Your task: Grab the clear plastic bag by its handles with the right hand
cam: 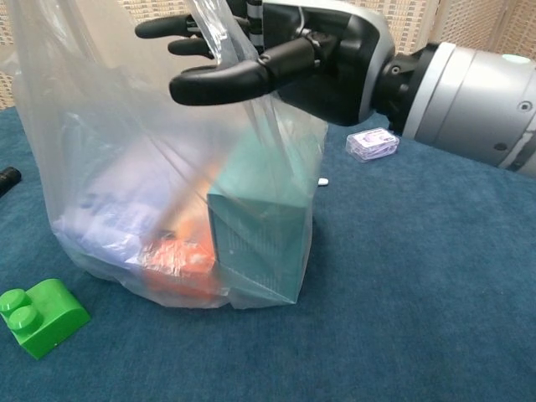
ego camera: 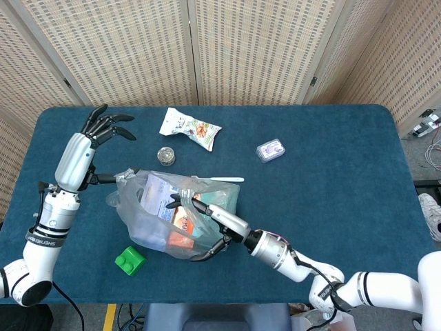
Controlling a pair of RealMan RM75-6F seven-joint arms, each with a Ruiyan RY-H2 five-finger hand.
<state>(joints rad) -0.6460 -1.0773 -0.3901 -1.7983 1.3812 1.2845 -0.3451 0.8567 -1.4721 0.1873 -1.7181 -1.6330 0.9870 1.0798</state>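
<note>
The clear plastic bag (ego camera: 169, 217) stands at the table's front left, holding a teal box (cam: 260, 226), an orange packet (cam: 172, 260) and a pale blue packet. My right hand (ego camera: 207, 219) reaches in from the right over the bag's top, with its fingers spread apart. In the chest view this right hand (cam: 280, 50) sits high at the bag's mouth, and a strip of the bag's handle (cam: 219, 38) rises between thumb and fingers, which are not closed on it. My left hand (ego camera: 103, 125) hovers with fingers apart, behind and left of the bag, its thumb hooked through a handle of the bag.
A green toy brick (ego camera: 129, 260) lies left of the bag near the front edge. Behind the bag are a small round jar (ego camera: 165, 156), a snack packet (ego camera: 191, 128), a white stick (ego camera: 225, 179) and a small clear packet (ego camera: 271, 149). A folding screen stands behind the table.
</note>
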